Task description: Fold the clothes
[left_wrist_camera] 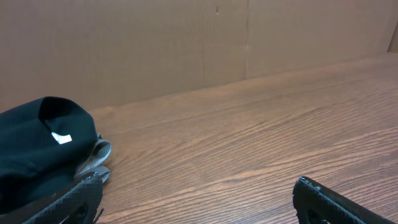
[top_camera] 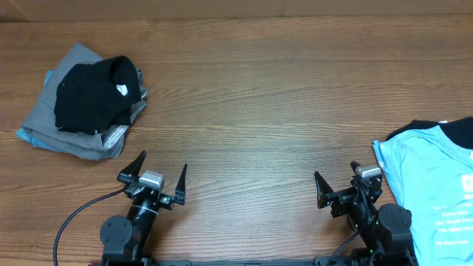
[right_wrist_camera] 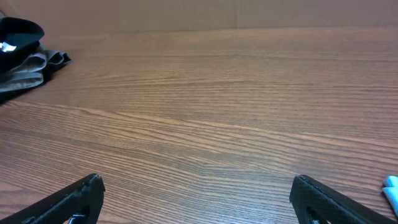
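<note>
Both pairs of jaws are standing wide apart and gripping nothing, operator. Your left jaws are sitting at the near edge of the wood-grain surface (top_camera: 251,111), their black fingers (top_camera: 133,171) splaying out in a V. In the left wrist view those fingers (left_wrist_camera: 62,202) are framing a stretch of wood. Your right jaws are sitting at the same near edge, further right, with their fingers (top_camera: 322,193) spread just as wide. In the right wrist view these fingers (right_wrist_camera: 336,202) are bracketing more of the grain.

Just beside your right jaws, the light blue T-shirt (top_camera: 429,185) is lying flat at the right end of the surface. Its white lettering is facing up and its right side is running out of the overhead picture. A sliver of it (right_wrist_camera: 392,183) is showing at the right wrist camera's edge. A black garment (top_camera: 425,125) is lying along its far edge; you cannot tell whether it is under the T-shirt or only beside it.

Close to your left jaws, at the far left, a black T-shirt (top_camera: 96,92) is lying bunched on a folded grey shirt (top_camera: 70,63). A small white label (top_camera: 122,90) is showing near its collar. The left wrist camera is catching the black T-shirt (left_wrist_camera: 37,143), the label (left_wrist_camera: 61,138) and a fold of the grey shirt (left_wrist_camera: 93,158) below them.

A black cable (top_camera: 74,218) is curving from the left gripper toward the near edge.
</note>
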